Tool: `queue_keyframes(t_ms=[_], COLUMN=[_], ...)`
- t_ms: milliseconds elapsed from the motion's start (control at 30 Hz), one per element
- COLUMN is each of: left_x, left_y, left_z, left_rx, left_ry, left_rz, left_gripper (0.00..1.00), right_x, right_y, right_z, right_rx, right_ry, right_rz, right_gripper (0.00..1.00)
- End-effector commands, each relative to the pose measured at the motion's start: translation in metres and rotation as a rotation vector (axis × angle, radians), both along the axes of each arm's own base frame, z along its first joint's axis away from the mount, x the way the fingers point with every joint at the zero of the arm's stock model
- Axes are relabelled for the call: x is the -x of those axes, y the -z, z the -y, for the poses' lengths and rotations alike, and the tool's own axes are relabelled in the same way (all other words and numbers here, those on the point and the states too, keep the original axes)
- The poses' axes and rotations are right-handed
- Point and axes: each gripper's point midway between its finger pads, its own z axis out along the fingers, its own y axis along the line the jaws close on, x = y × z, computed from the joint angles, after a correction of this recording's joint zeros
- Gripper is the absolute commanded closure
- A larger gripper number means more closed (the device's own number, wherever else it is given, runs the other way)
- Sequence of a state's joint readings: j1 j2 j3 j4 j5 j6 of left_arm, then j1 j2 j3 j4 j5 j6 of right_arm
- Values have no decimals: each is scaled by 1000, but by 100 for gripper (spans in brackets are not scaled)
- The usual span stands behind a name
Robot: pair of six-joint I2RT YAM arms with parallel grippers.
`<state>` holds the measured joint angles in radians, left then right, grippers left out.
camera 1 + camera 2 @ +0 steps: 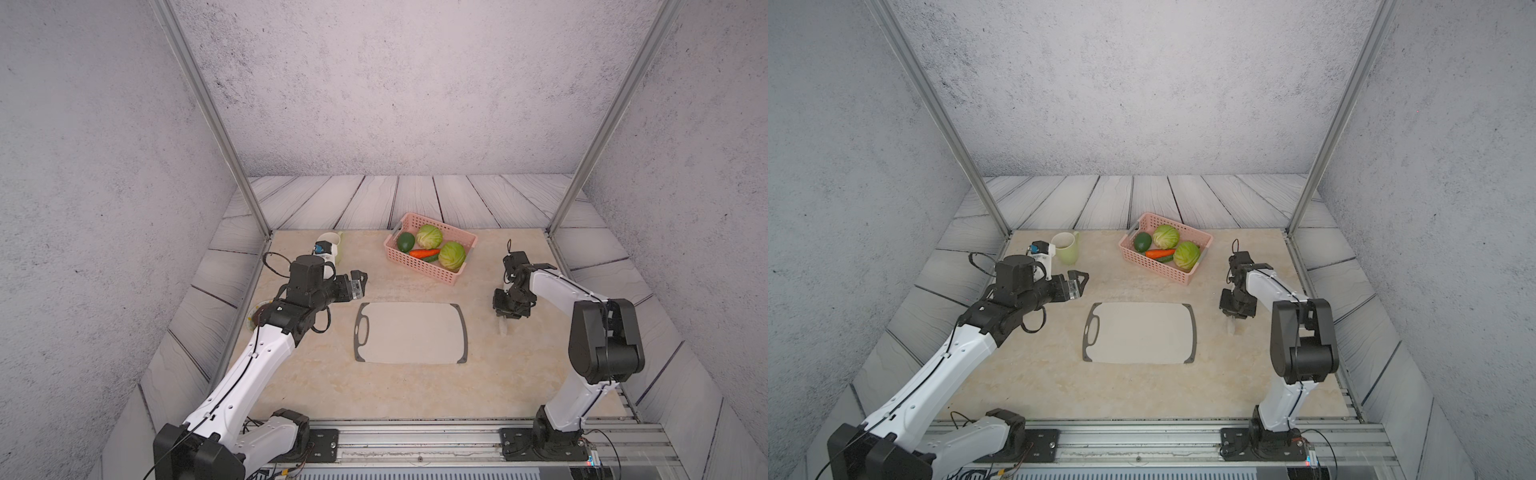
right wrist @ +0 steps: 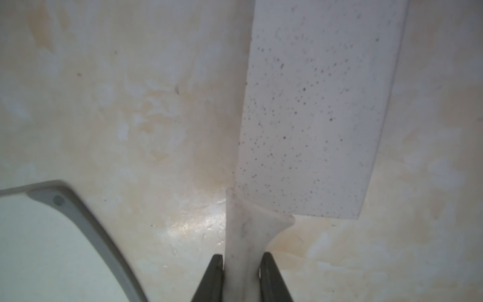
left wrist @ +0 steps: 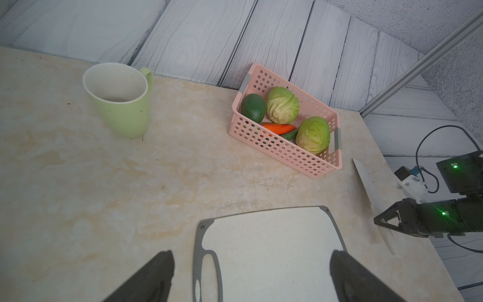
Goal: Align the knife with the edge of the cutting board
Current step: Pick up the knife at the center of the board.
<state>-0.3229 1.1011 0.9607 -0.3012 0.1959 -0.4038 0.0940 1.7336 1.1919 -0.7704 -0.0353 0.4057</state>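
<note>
1. My right gripper (image 2: 241,264) is clamped on the pale handle of the knife (image 2: 313,117), which is right of the cutting board (image 1: 411,332), apart from its dark end strip.
2. I'd turn the blade parallel to that strip first, then close in low and slowly so it doesn't ride onto the board.
3. My left gripper (image 1: 359,284) hangs open and empty near the board's handle end.

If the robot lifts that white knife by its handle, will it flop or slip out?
Probably no flop: the knife has a broad flat blade that looks stiff. It might tip forward, since the right tool pinches only the narrow handle while the big blade sticks out ahead. The handle looks smooth, so it could slip a little.
</note>
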Motion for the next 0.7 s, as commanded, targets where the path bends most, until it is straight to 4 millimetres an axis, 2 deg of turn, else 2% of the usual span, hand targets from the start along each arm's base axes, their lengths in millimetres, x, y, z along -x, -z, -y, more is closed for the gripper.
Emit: queue_keyframes(t_ms=[0, 267, 433, 667], left_x=[-1, 0, 0, 1], left_y=[-10, -11, -12, -12], left_z=[3, 5, 5, 6], left_rx=[-1, 1, -2, -4], left_ry=[16, 19, 19, 21], left_rz=[19, 21, 24, 25], left_gripper=[2, 2, 2, 2], right_x=[13, 39, 58, 74], right_y=[-10, -9, 1, 17], right_z=[-1, -10, -19, -27], right_rx=[-18, -52, -68, -59], right_ry=[19, 21, 13, -12], right_rz=[6, 18, 3, -41], right_gripper=[100, 100, 100, 100])
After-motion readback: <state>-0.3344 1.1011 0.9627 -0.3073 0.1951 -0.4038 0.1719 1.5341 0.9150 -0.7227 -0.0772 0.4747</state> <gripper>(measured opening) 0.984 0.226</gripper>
